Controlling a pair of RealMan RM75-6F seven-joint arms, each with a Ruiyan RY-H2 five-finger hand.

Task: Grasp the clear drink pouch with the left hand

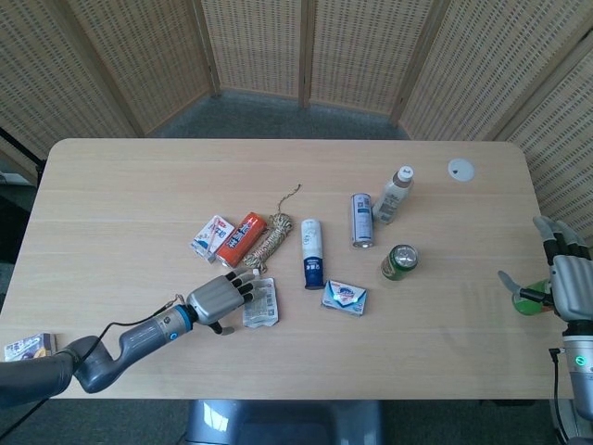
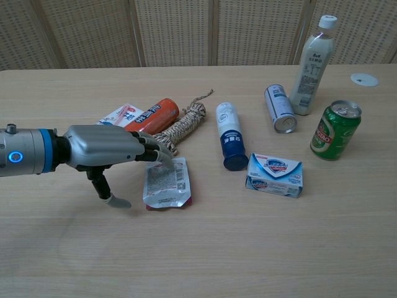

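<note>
Two views show me the counter [image 1: 111,195]. From the head view, I see my left hand [image 1: 219,299] low over the wood, with its fingers [image 1: 243,283] spread apart and lying over the left edge of the clear drink pouch [image 1: 262,304]. It holds nothing that I can see. The pouch lies flat near the front middle of the counter. Just behind it are a coil of rope [image 1: 270,236], an orange can [image 1: 241,238] lying down and a small white and red box [image 1: 211,234]. A white and blue tube [image 1: 312,253] lies to the right of the pouch, and a blue and white soap box [image 1: 345,297] sits near the tube's front end. My right hand [image 1: 567,283] is far off at the right edge, fingers apart, with something green [image 1: 530,301] beside it. I cannot tell if it touches that.

From the chest view, my left hand [image 2: 105,152] comes in from the left. Its fingertips [image 2: 162,154] reach over the top of the pouch [image 2: 167,184], near the spout, and its thumb points down to the wood beside the pouch. A green can [image 2: 334,130] stands at the right, a tall white bottle [image 2: 312,66] stands behind it, and a silver can [image 2: 279,108] lies between them and the tube [image 2: 229,135].
</note>
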